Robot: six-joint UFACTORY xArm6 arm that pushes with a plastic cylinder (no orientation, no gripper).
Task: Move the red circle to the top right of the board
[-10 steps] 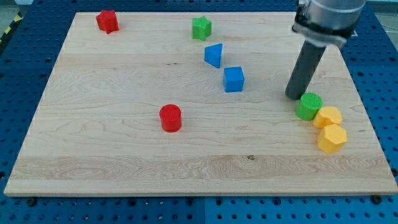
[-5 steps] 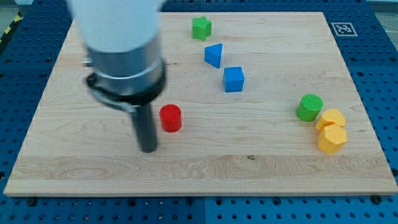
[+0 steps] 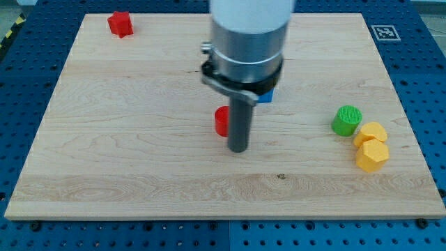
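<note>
Rod down beside the red circle, near the middle of the table.

From the view's left: a red star-like block (image 3: 120,23) sits at the table's (image 3: 104,160) top-left corner; the red circle (image 3: 221,120), partly hidden, is just left of my tip (image 3: 239,149), seemingly touching the rod; there is no hand here, only the rod, holding nothing; a blue block (image 3: 266,96) peeks out behind the arm; well apart at the right, a green cylinder (image 3: 346,120) sits against two yellow blocks (image 3: 369,132) (image 3: 372,155).
</note>
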